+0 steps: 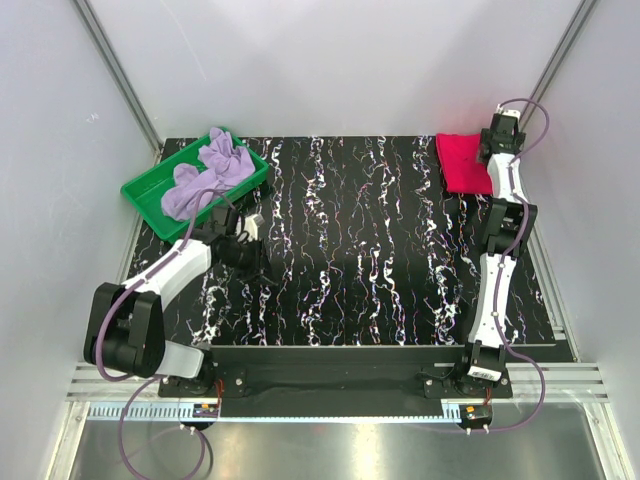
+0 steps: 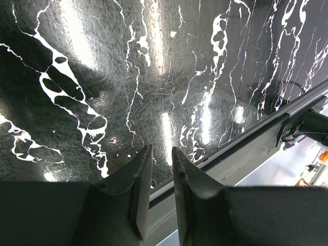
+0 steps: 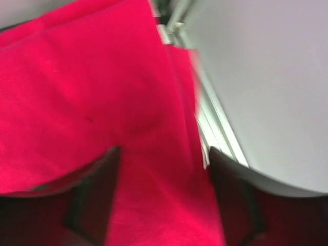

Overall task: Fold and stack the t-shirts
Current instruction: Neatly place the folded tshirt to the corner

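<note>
The crimson t-shirt (image 1: 462,163) lies folded flat at the table's far right corner and fills the right wrist view (image 3: 102,77). My right gripper (image 1: 489,151) hovers at its right edge; its jaws (image 3: 164,154) stand wide apart over the red cloth, gripping nothing. The lavender t-shirt (image 1: 205,178) is crumpled in the green tray (image 1: 140,195) at the far left. My left gripper (image 1: 262,262) hangs low over the bare table just in front of the tray. Only a narrow gap shows between its jaws (image 2: 162,151), with nothing in it.
The black marbled table (image 1: 350,220) is enclosed by white walls with metal rails at the back corners. In the left wrist view the table's front edge rail (image 2: 246,148) runs diagonally. The right arm (image 1: 497,260) reaches along the table's right side.
</note>
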Robot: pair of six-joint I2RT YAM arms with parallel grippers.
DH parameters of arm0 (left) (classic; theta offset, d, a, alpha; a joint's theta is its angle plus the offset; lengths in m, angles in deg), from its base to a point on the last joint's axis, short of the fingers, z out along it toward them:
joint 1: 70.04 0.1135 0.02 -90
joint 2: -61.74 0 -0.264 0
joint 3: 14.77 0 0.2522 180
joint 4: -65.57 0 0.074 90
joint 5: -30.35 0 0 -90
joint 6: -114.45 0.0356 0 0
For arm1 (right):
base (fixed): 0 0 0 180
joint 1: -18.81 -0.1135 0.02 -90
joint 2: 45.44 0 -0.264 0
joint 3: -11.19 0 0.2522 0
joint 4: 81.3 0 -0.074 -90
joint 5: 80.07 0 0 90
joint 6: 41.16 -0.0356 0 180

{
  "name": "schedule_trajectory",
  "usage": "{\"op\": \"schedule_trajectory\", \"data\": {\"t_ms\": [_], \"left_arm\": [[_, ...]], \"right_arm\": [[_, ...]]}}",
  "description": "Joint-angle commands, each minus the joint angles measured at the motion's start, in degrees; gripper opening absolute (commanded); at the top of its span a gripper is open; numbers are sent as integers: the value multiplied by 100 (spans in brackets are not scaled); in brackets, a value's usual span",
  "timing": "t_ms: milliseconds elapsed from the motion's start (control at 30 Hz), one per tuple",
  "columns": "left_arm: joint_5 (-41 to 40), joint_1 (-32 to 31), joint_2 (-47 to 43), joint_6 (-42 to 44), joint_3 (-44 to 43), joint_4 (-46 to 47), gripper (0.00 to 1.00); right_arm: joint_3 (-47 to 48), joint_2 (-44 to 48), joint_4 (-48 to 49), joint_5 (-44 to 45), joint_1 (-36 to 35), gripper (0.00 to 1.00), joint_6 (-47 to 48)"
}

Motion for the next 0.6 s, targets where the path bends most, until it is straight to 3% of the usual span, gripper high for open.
{"op": "schedule_trajectory", "data": {"t_ms": [0,100,267,400,567], "left_arm": [[-72,-13,-62,44,-228,75,27],[-125,-13,-159,-35,-307,66,27],[-90,-13,-405,-325,-412,198,27],[-29,-13,-651,-518,-456,181,27],[191,-4,-1151,-1088,-395,330,29]], "right_arm": [[247,400,166,812,-27,81,116],[107,883,131,1269,-27,94,266],[-184,1614,-263,1375,-27,95,223],[1,2158,-1239,1166,-36,97,-216],[-1183,3204,-2004,366,-194,100,-997]]}}
